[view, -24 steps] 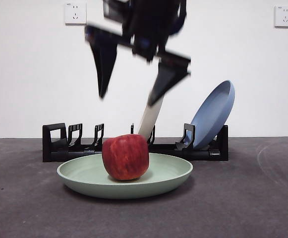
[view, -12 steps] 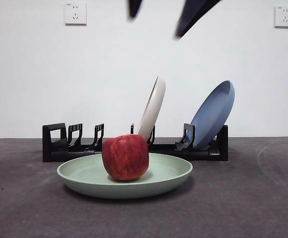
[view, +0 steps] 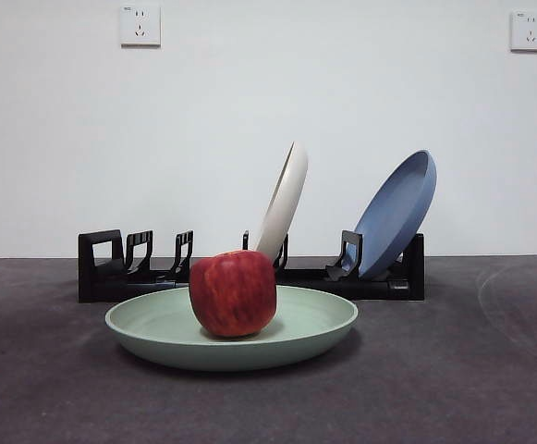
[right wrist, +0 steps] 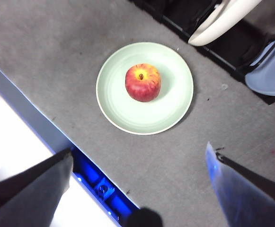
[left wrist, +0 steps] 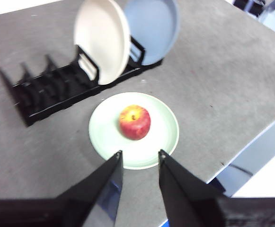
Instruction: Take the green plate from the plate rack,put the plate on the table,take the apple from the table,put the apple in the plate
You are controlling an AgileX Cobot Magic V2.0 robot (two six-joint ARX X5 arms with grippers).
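The green plate [view: 314, 326] lies flat on the table [view: 471, 370] in front of the plate rack [view: 120, 268]. The apple [view: 233, 292] sits upright in the plate's middle. Both also show in the left wrist view, plate [left wrist: 165, 137] and apple [left wrist: 135, 122], and in the right wrist view, plate [right wrist: 175, 99] and apple [right wrist: 143, 82]. My left gripper [left wrist: 138, 158] is high above the plate's near rim, jaws a little apart and empty. My right gripper [right wrist: 139, 158] is high above the table's edge, jaws wide open and empty. Neither shows in the front view.
A cream-white plate [view: 285, 199] and a blue plate [view: 397, 213] lean in the rack's right half; its left slots stand bare. The table's edge [right wrist: 42, 127] runs close to the green plate in the right wrist view.
The gripper that hung open above the apple has risen out of the top of the front view. Apple and plate have not moved.
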